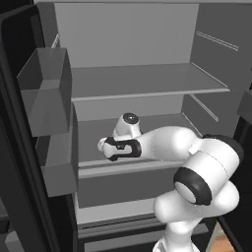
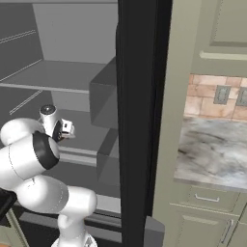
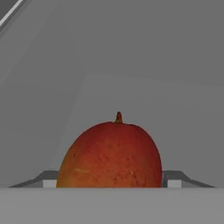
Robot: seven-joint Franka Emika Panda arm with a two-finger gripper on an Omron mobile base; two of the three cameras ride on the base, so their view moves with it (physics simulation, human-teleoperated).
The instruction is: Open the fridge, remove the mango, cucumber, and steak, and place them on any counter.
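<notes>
grey shelving fills most of what i see — the fridge (image 1: 147, 59) stands open with its light interior lit, and my arm reaches in at the height of the middle shelf (image 1: 147, 125). off to the right, in the right base view, the marbled table (image 2: 212, 149) sits over sage green cabinets, which is where the food has to end up.

the hand view has the mango (image 3: 110, 155) dead centre and very close, red going to yellow-orange near its base, stem pointing up. it rests on the shelf floor, some way out from the back wall, and i cannot say how near either side edge it lies. the gripper (image 3: 109, 183) has one fingertip just beside each flank of the fruit, so it is lined up to pinch across the width. the jaws are apart and look close to the skin, but i cannot tell whether they are touching it or gripping yet.

as for what the fridge holds: the upper shelf (image 1: 147, 81) looks bare from the left base view, and so do the door bins (image 1: 47, 93). cucumber and steak i can't place from here.

i judge this to be the closing step on the first item — nothing has reached the table.
</notes>
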